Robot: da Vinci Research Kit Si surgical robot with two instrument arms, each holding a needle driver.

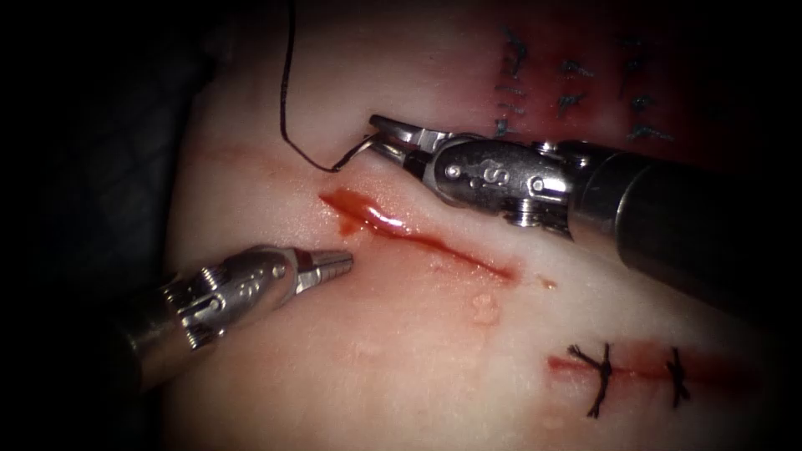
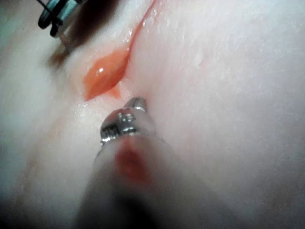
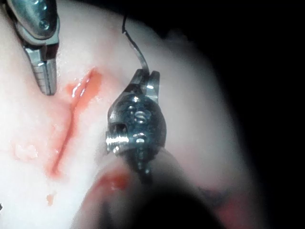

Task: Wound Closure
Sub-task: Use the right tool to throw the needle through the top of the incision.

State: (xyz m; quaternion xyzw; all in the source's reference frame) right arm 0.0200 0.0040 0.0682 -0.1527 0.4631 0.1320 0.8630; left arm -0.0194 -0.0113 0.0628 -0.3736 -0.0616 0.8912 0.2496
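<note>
Above the cut [image 1: 418, 238], on its far side in the endoscope view, my right tool [image 1: 378, 140] is at the needle [image 1: 355, 154] near its thread end, jaws parted around it; the needle's far part goes into the tissue [image 1: 401, 351]. The thread [image 1: 286, 92] runs from it in a loop upward over the tissue. My left tool [image 1: 342, 263] holds nothing, jaws closed, its tip just beside the cut's left end, where red fluid [image 1: 368, 213] pools. The endoscope alone shows two finished stitches [image 1: 603, 377] lower right. My right wrist view shows the needle [image 3: 139, 57] rising from my jaws.
</note>
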